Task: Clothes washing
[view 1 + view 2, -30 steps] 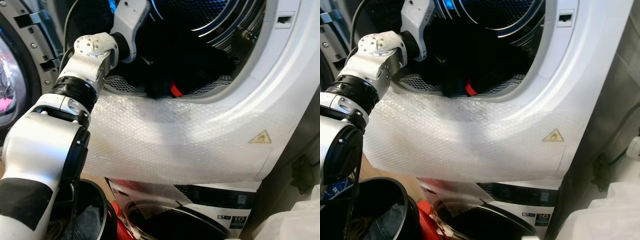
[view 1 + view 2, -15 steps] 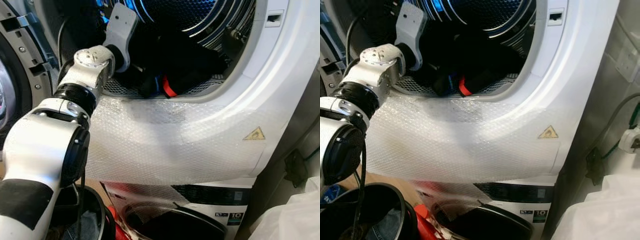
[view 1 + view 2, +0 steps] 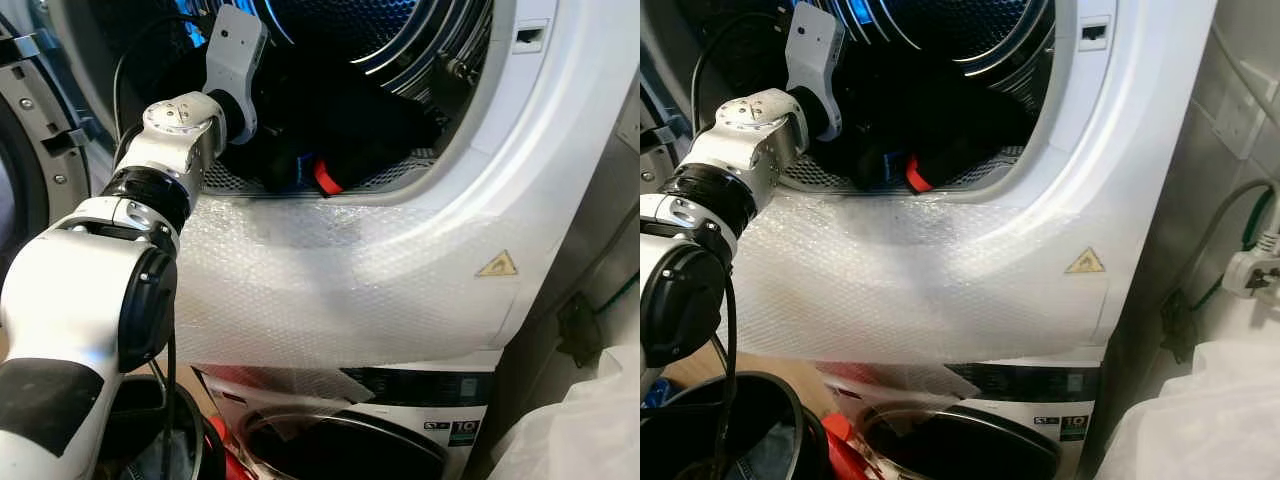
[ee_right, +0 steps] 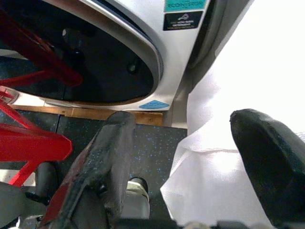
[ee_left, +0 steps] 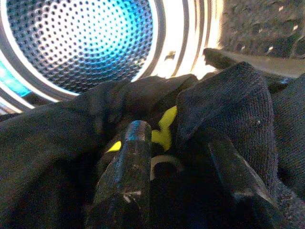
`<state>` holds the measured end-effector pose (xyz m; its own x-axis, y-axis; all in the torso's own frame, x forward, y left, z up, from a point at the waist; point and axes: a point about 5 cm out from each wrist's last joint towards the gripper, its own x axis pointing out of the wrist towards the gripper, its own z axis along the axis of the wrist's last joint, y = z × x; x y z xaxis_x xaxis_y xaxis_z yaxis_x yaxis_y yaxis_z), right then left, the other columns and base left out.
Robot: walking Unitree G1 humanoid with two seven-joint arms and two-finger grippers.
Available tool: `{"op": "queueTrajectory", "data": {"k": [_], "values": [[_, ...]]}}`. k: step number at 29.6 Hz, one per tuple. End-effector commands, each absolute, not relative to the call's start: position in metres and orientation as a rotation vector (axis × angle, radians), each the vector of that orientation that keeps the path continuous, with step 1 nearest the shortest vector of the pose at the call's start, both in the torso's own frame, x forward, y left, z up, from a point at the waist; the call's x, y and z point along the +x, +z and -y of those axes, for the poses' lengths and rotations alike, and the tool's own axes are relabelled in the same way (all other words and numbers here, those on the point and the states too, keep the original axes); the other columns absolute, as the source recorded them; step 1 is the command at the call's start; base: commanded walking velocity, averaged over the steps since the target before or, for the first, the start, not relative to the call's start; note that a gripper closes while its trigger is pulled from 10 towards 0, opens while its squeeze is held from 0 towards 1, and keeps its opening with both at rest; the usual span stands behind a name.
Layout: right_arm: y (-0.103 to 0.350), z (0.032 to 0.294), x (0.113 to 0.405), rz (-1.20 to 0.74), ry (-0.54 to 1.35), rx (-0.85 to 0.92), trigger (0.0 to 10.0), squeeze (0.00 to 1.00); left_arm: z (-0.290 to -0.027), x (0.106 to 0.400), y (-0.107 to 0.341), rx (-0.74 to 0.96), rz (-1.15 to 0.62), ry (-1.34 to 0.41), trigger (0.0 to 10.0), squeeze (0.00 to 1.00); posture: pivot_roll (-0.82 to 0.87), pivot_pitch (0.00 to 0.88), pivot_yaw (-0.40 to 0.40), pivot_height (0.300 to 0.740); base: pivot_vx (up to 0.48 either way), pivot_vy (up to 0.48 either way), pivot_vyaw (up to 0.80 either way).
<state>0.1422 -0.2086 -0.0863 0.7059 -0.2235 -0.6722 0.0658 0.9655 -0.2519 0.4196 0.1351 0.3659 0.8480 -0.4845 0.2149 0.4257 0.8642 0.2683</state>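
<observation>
Left arm reaching up into open upper drum machine, wrist inside the door opening. Left gripper buried in dark clothes at the drum mouth; fingers spread with black fabric bunched between and around them, a yellow patch just past the tips. Cannot tell if fabric is actually clamped or only pressed into. Perforated drum back lit blue beyond the pile. Dark clothes heaped on the lower lip of the opening, a red piece showing at the front edge, touching the grey perforated door seal. Bubble wrap sheet taped across the white front panel below the opening, yellow warning triangle sticker near its right end. Second machine stacked underneath, dark round door and label strip visible. Black basket on the floor at lower left with greyish cloth inside, red frame piece just beside it. Wall plug and green cable to the right of the machines, white plastic sheet below.

Right gripper hanging low, released, fingers well apart with nothing between, pointing at the floor by the lower machine's door and the white sheet.
</observation>
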Motion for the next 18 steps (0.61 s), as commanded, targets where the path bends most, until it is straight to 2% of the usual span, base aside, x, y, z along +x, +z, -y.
{"op": "queueTrajectory", "data": {"k": [1, 8, 18], "values": [[-0.086, 0.203, 0.144, -0.765, -0.161, -0.2, 10.0, 0.0, -0.137, 0.419, 0.371, 0.232, 0.274, -0.495, 10.0, 1.0, -0.2, 0.036, 0.156, 0.74, 0.0, 0.0, 0.0], [-0.088, 0.199, 0.142, -0.772, -0.158, -0.192, 10.0, 0.0, -0.13, 0.415, 0.376, 0.238, 0.275, -0.6, 10.0, 1.0, -0.19, 0.036, 0.16, 0.74, 0.0, 0.0, 0.0], [-0.087, 0.195, 0.149, -0.772, -0.147, -0.187, 10.0, 0.0, -0.131, 0.409, 0.394, 0.215, 0.337, -0.652, 10.0, 1.0, -0.17, 0.026, 0.161, 0.74, 0.0, 0.0, 0.0]]}}
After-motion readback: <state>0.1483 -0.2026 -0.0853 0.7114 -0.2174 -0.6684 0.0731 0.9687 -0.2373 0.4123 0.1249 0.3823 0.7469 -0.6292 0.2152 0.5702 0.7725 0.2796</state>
